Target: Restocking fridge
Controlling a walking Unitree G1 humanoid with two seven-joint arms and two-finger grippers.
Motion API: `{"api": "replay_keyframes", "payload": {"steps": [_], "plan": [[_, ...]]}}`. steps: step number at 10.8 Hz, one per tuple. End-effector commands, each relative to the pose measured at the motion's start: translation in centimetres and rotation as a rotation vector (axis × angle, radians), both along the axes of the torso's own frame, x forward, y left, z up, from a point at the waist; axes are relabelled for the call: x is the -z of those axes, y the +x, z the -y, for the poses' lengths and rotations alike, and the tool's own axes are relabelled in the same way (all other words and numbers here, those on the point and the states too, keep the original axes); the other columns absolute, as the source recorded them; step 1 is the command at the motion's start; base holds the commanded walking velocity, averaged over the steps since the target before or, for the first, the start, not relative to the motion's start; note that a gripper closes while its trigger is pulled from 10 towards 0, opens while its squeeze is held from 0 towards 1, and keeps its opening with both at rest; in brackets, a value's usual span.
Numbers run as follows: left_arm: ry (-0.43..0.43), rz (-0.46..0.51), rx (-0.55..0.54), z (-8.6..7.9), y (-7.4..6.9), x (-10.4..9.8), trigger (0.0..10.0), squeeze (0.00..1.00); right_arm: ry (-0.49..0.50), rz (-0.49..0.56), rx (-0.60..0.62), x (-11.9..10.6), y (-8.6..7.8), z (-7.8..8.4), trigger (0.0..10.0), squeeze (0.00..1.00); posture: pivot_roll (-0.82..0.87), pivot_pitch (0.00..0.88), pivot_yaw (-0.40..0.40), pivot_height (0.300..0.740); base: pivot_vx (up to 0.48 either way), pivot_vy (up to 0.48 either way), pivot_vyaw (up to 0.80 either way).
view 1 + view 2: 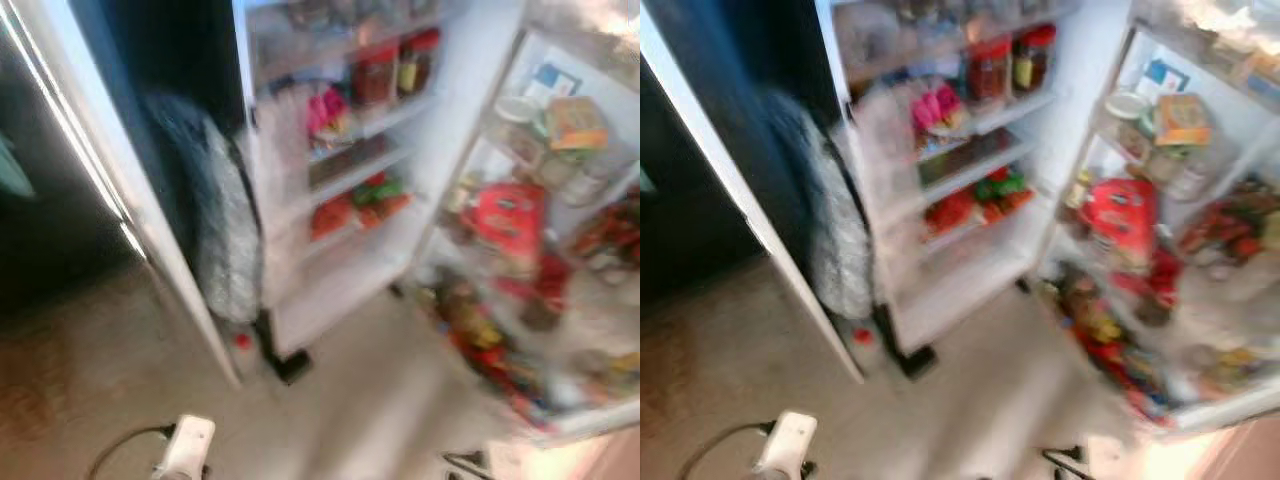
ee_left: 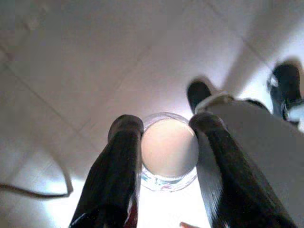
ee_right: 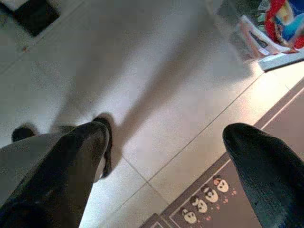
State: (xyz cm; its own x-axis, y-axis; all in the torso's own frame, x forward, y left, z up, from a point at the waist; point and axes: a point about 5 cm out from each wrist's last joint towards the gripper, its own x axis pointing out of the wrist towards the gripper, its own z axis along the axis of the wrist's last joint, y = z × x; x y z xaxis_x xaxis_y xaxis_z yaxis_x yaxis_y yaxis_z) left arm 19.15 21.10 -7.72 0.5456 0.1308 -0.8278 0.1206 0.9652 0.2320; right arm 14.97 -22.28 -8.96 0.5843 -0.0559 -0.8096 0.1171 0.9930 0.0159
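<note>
Pale tiled floor, patterned mat at edge, brightly lit.

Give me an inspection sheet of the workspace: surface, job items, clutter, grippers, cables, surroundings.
Surface: pale tiled floor, with a patterned mat at its edge.
Job's things: open fridge with stocked shelves; its door is crowded with packets and jars. A clear jar with a pale lid sits between the left gripper's fingers.
Clutter: silver-grey bag hanging beside the fridge; small dark block at its foot.
Grippers: left gripper shut on the jar; right gripper open above the floor, holding nothing.
Cables: dark cable running to the white housing of the left gripper.
Surroundings: blurred; dark space left of the fridge.
</note>
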Motion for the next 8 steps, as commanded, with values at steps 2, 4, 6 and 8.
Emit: {"api": "replay_keyframes", "payload": {"steps": [2,4,6,8], "plan": [[0.004,-0.035,-0.012,-0.1,-0.8,0.4,10.0,0.00,-0.029,-0.020,0.001,0.2,-0.9,0.7,10.0,0.00,-0.16,0.183,-0.048,0.740,0.000,-0.154,0.72],[0.005,-0.034,-0.014,-0.1,-0.8,0.4,10.0,0.00,-0.014,-0.016,-0.016,0.2,0.9,-2.1,10.0,0.00,-0.16,0.189,-0.046,0.740,0.000,0.000,0.80],[0.006,-0.035,-0.016,-0.1,-0.8,0.4,10.0,0.00,-0.008,-0.021,-0.027,0.3,1.0,-2.9,10.0,0.00,-0.15,0.191,-0.046,0.740,0.000,0.000,0.80],[0.004,-0.034,-0.015,-0.1,-0.8,0.4,10.0,0.00,-0.006,-0.020,-0.033,0.2,1.4,-3.7,10.0,0.00,-0.16,0.191,-0.046,0.740,0.000,0.000,0.80]]}}
